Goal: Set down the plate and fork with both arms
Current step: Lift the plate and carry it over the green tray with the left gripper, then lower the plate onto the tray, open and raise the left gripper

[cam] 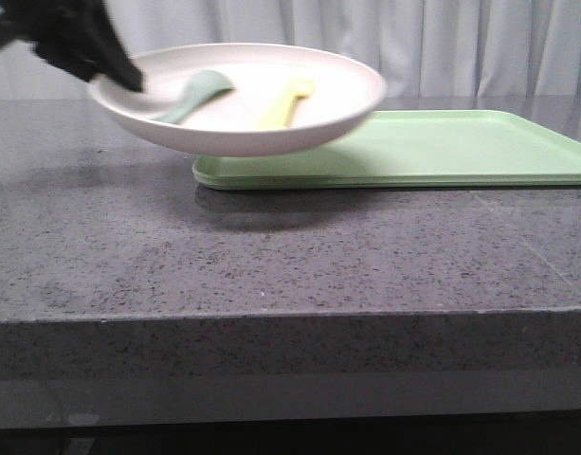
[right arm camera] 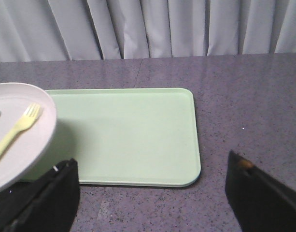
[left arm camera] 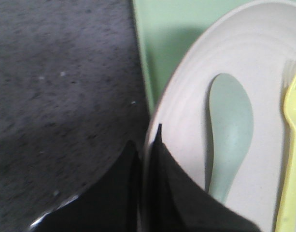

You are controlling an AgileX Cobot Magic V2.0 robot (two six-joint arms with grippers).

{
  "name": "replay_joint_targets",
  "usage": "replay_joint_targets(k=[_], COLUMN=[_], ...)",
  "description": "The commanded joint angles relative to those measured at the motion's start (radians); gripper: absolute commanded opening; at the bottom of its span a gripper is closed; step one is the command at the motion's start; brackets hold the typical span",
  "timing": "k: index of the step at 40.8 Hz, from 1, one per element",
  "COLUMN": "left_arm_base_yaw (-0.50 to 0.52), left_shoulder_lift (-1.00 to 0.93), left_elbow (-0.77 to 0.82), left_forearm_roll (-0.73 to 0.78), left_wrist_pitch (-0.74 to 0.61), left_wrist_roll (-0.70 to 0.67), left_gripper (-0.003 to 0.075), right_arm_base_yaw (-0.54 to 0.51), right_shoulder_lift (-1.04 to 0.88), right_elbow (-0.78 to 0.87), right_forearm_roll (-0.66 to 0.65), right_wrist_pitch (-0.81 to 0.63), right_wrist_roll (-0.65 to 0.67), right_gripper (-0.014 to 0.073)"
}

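Observation:
The off-white plate (cam: 271, 118) hangs in the air above the left end of the light green tray (cam: 432, 147). My left gripper (cam: 119, 71) is shut on the plate's left rim, one finger inside and one outside, as the left wrist view (left arm camera: 145, 150) shows. The pale yellow fork (cam: 288, 102) lies in the plate, right of a dull green spoon (cam: 195, 95). The fork (left arm camera: 290, 159) and the plate (left arm camera: 186, 121) show in the left wrist view too. My right gripper (right arm camera: 150, 193) is open and empty over the table, at the tray's near edge; it is out of the front view.
The dark speckled stone table (cam: 271, 246) carries the tray (right arm camera: 128, 135) at back right. White curtains (right arm camera: 148, 29) hang behind the table. The plate (right arm camera: 17, 130) with the fork (right arm camera: 15, 130) overlaps the tray's left end in the right wrist view.

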State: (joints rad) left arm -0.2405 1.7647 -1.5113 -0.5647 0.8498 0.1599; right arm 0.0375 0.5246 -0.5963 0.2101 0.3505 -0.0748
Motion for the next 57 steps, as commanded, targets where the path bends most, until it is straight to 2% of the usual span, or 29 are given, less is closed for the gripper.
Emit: replay_joint_targets(k=[1, 12, 23, 45, 57], left_arm_base_yaw=[-0.061, -0.158, -0.167, -0.167, -0.167], left_shoulder_lift=[0.011, 0.179, 0.297, 0.34, 0.34], left_elbow=[-0.105, -0.307, -0.462, -0.48, -0.48], left_forearm_roll=[-0.06, -0.06, -0.056, -0.054, -0.049], left_wrist_pitch=[-0.072, -0.065, -0.027, -0.099, -0.106], left_wrist_roll=[-0.037, -0.083, -0.151, -0.286, -0.299], left_gripper=[-0.0018, -0.0018, -0.0018, -0.0013, 0.0162], right_arm_base_yaw=[-0.004, 0.01, 0.028, 0.029, 0.029], right_shoulder_lift=[0.011, 0.011, 0.011, 0.011, 0.011], right_elbow=[-0.036, -0.036, -0.036, -0.036, -0.036], right_forearm_roll=[0.007, 0.007, 0.007, 0.007, 0.007], right_wrist_pitch=[-0.075, -0.075, -0.075, -0.073, -0.073], right_wrist_roll=[-0.009, -0.009, -0.009, -0.009, -0.009], right_gripper=[0.0634, 0.0634, 0.0634, 0.0634, 0.0634])
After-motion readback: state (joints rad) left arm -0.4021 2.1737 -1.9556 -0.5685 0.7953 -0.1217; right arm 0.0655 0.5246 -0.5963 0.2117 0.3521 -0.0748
